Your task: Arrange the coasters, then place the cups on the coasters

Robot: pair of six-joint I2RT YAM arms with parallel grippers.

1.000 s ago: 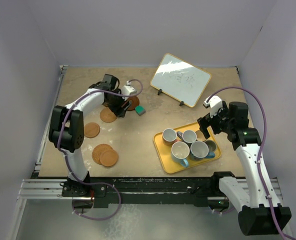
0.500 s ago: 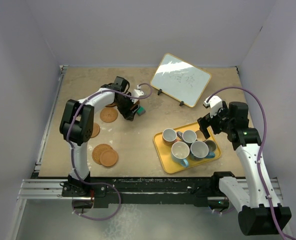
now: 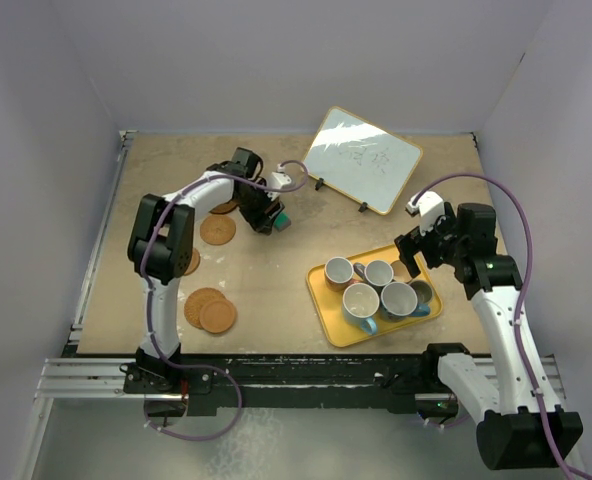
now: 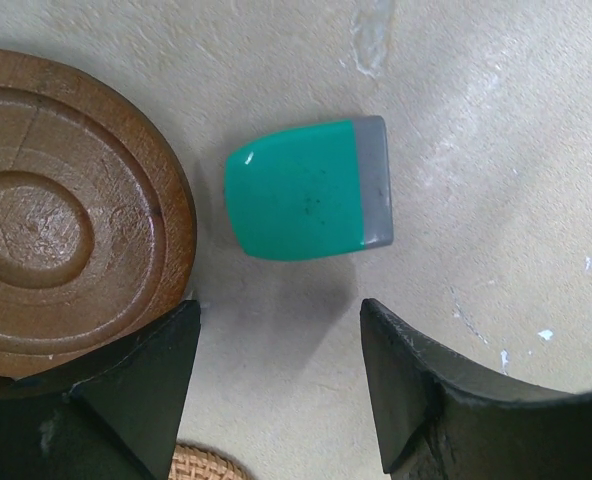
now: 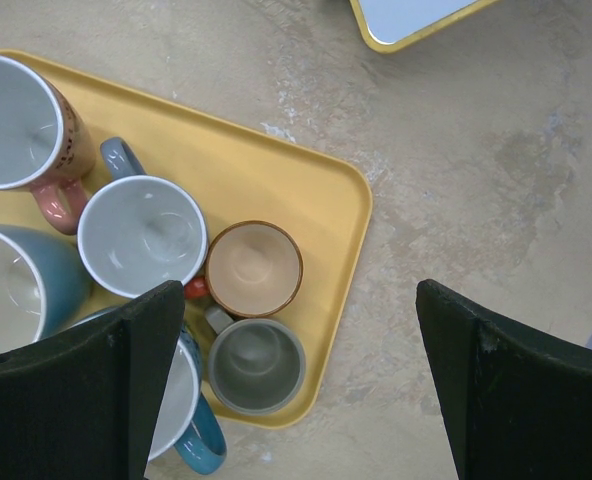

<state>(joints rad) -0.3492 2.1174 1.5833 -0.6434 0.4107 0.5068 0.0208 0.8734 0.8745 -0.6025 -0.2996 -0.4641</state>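
From above, the left gripper (image 3: 267,215) is hovering just left of the middle of the table (image 3: 276,280) beside a teal block (image 3: 280,220). Light coasters (image 3: 217,230) are lying scattered nearby, and the right gripper (image 3: 416,246) is hanging by the far right edge of the yellow tray (image 3: 328,318), where the cups (image 3: 361,300) are sitting together. The left wrist camera is showing its fingers (image 4: 126,400) spread and holding nothing, with a dark ringed coaster (image 4: 66,230) lying just beside the block, while the right wrist camera is showing its fingers (image 5: 76,400) wide apart and empty above the cups clustered in the tray's corner.
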